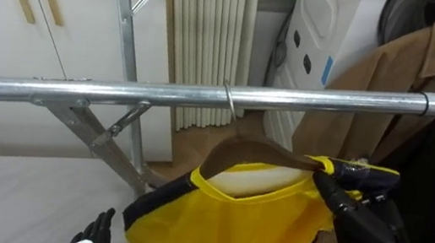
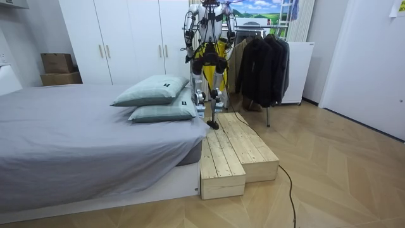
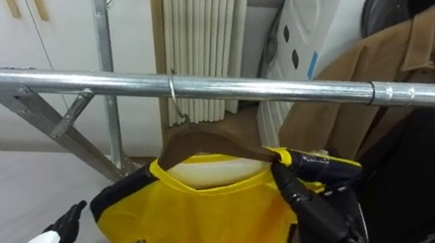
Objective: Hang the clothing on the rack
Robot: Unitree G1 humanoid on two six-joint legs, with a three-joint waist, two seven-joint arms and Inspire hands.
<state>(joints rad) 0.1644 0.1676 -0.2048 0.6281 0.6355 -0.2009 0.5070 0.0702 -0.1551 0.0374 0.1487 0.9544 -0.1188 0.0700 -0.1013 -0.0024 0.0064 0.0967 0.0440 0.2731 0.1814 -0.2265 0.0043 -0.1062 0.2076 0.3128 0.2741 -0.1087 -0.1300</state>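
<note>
Shirt (image 1: 229, 221) — yellow with dark trim — hangs on a brown hanger (image 1: 256, 150) just under the rail (image 1: 161, 97) in the left eye view. The right hand (image 1: 361, 223) is open against the hanger's right end, where the shirt's shoulder covers it. The left hand (image 1: 95, 236) sits low at the lower left, fingers straight and holding nothing. A brown coat (image 1: 395, 70) hangs beyond the rail on the right.

In the room view the robot stands upright on a wooden step (image 2: 234, 149) between the bed (image 2: 76, 139) and the rack, the shirt in front of its chest and dark coats (image 2: 262, 63) just beside it.

The right eye view shows the wire hook (image 3: 172, 91) looped over the rail — so the hanging itself looks done. What seems left is to move the right hand away from the hanger and see that the shirt settles level.
</note>
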